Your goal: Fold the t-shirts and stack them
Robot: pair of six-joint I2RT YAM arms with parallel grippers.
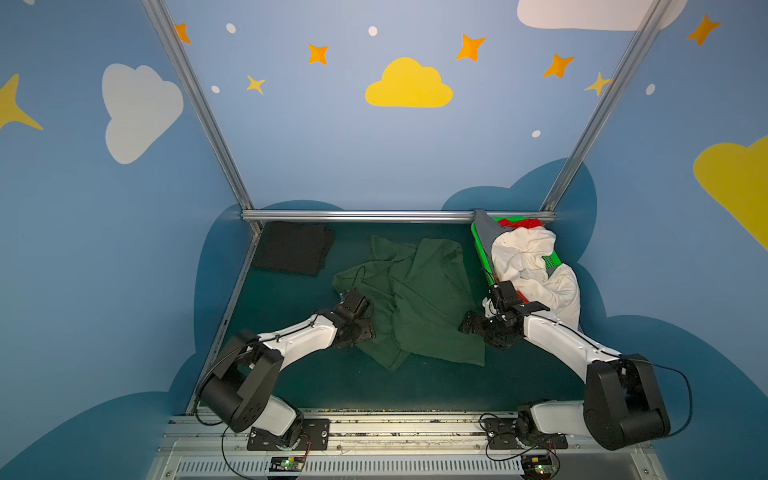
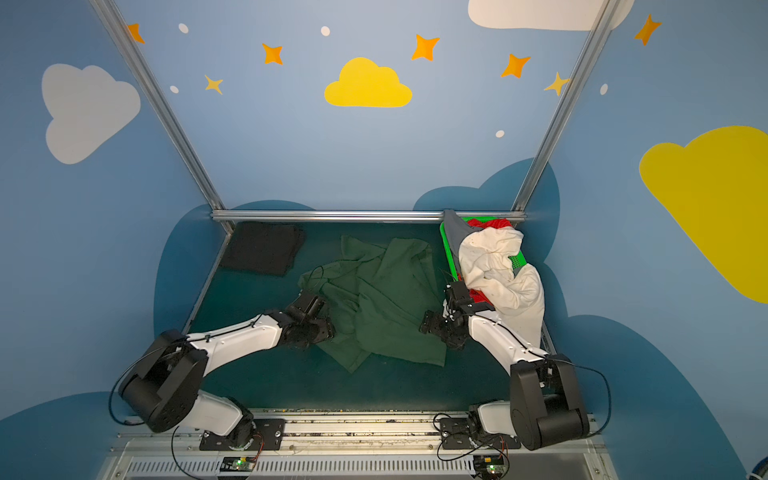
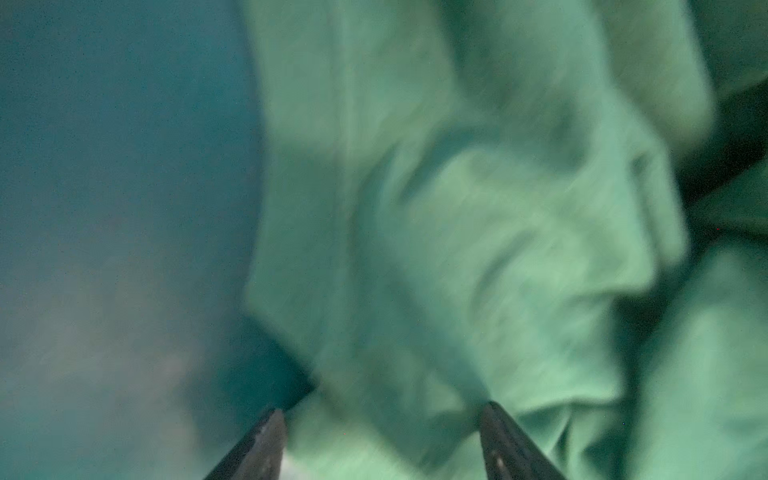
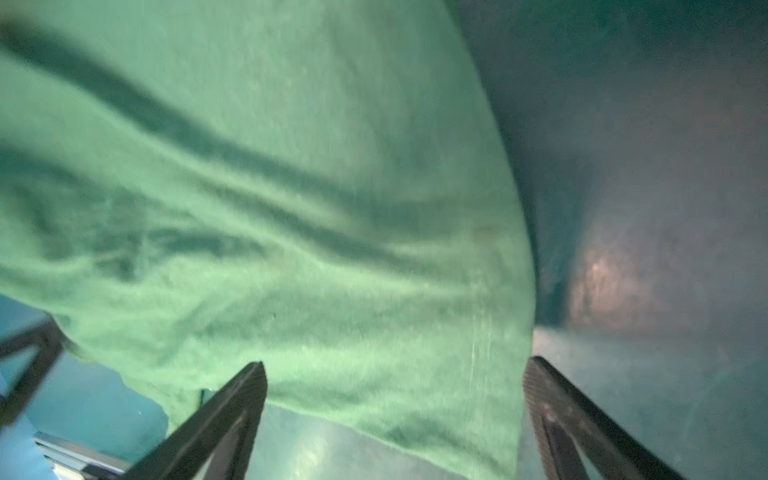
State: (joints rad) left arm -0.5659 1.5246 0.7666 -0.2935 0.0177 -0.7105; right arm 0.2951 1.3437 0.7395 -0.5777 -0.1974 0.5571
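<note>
A dark green t-shirt (image 1: 419, 299) (image 2: 382, 299) lies crumpled in the middle of the table. My left gripper (image 1: 368, 328) (image 3: 384, 415) is low over its left edge, jaws apart, with blurred green cloth (image 3: 457, 249) between the fingertips. My right gripper (image 1: 469, 326) (image 4: 395, 370) is at the shirt's right edge, open, and the hem (image 4: 332, 291) crosses the gap between its fingers. A black t-shirt (image 1: 293, 247) (image 2: 262, 248) lies folded flat at the back left. A cream-white t-shirt (image 1: 528, 266), a red one (image 1: 519, 224) and a grey one (image 1: 484, 226) are heaped at the back right.
A bright green mesh basket (image 1: 482, 253) (image 2: 449, 249) holds the heap, and the white cloth spills over its near side beside my right arm. A metal rail (image 1: 374, 216) runs along the table's back edge, with blue walls on three sides.
</note>
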